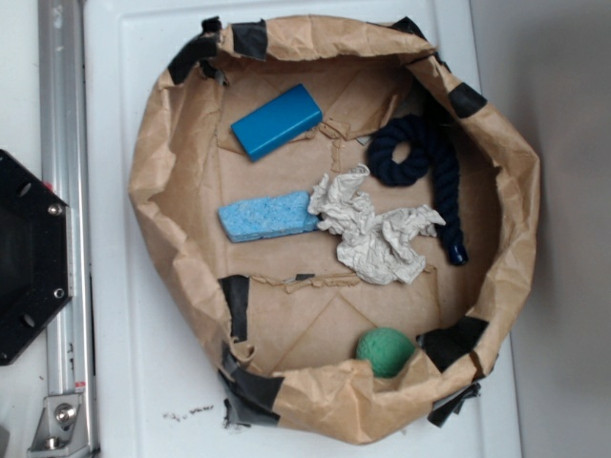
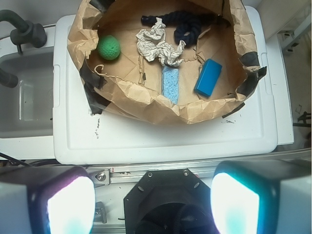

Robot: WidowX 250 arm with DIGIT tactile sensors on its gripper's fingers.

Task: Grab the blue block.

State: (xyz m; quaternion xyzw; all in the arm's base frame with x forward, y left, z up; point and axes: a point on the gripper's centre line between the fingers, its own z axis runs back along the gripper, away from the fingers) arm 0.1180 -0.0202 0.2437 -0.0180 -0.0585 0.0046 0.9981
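Smooth, faintly glossy plastic on the blue block (image 1: pixel 277 121); porous, rough foam on the sponge (image 1: pixel 266 217); creased matt brown paper for the basket wall (image 1: pixel 153 162); twisted fibre in the rope (image 1: pixel 425 162).

White lid-like surface (image 1: pixel 143 382) carries taped brown paper basin (image 1: pixel 172 191) (rim crumpled, black tape patches).
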